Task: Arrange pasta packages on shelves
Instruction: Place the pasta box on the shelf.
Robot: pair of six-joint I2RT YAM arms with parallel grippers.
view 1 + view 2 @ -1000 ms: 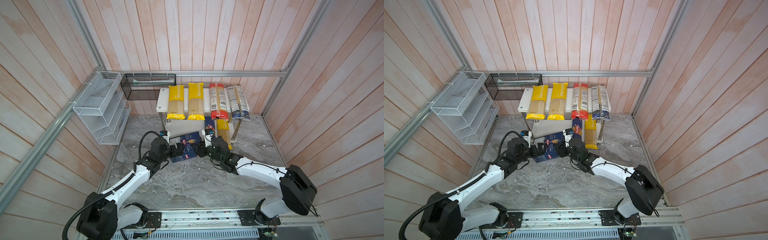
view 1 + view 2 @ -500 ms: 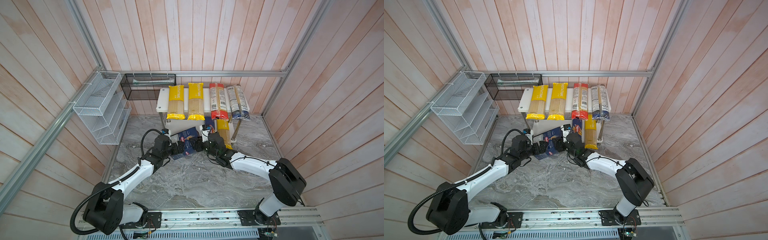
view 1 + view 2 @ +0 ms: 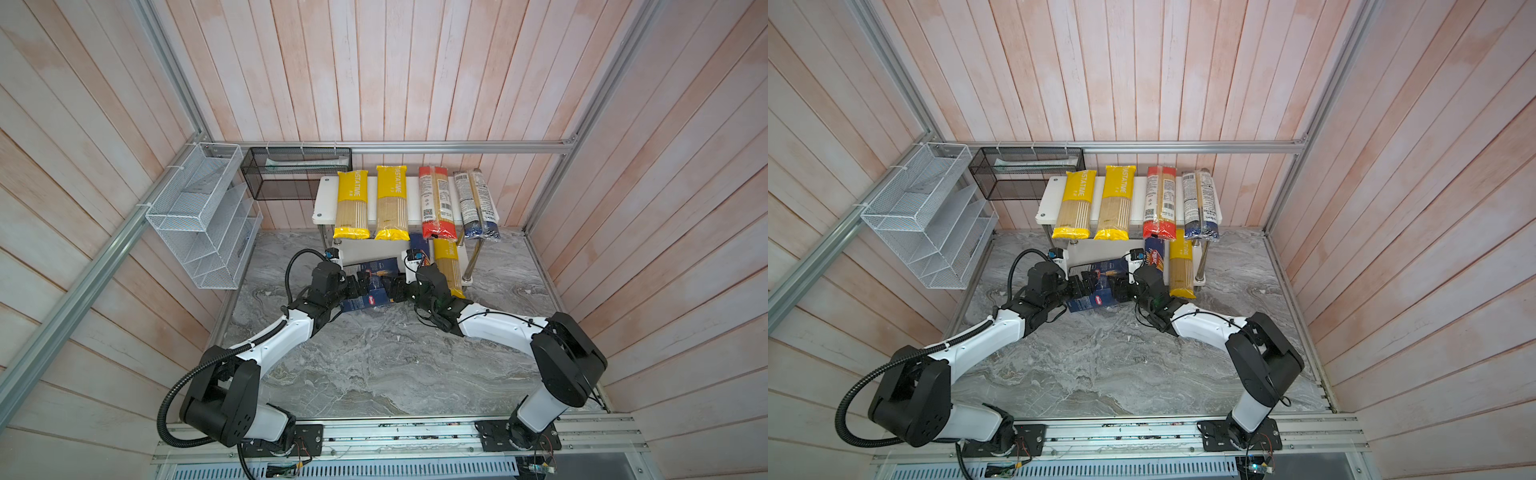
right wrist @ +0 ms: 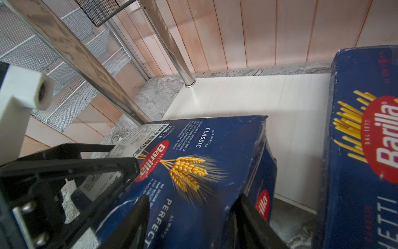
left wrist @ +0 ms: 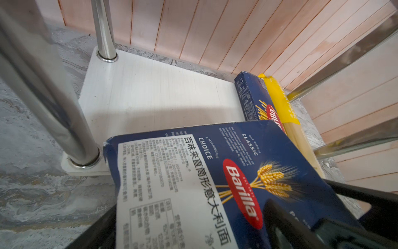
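Both arms reach toward the small rack at the far side of the marble tabletop (image 3: 374, 365) and share one blue box (image 3: 371, 282), seen in both top views (image 3: 1100, 286). The left gripper (image 3: 357, 286) is wide open at the box's left part, and the right gripper (image 3: 395, 289) is clamped at a middling width on its right edge. In the right wrist view one black finger (image 4: 131, 220) lies on the printed face and the other against the side. The box (image 5: 215, 183) is skewed, with its far end over the near edge of the lower shelf (image 5: 161, 97) beside a chrome leg (image 5: 71, 120). Whether it touches the board cannot be told. A second blue box (image 5: 249, 101) lies further right on that shelf, with a yellow bag (image 5: 277, 94) just beside it on the right. On the top shelf (image 3: 324, 203) four packs lie side by side: two yellow bags (image 3: 352, 205) (image 3: 391, 203), a red-ended bag (image 3: 434, 203) and a blue-ended bag (image 3: 476, 203), their near ends overhanging. On the left hang a white wire basket (image 3: 199, 216) and a black mesh basket (image 3: 295, 174).
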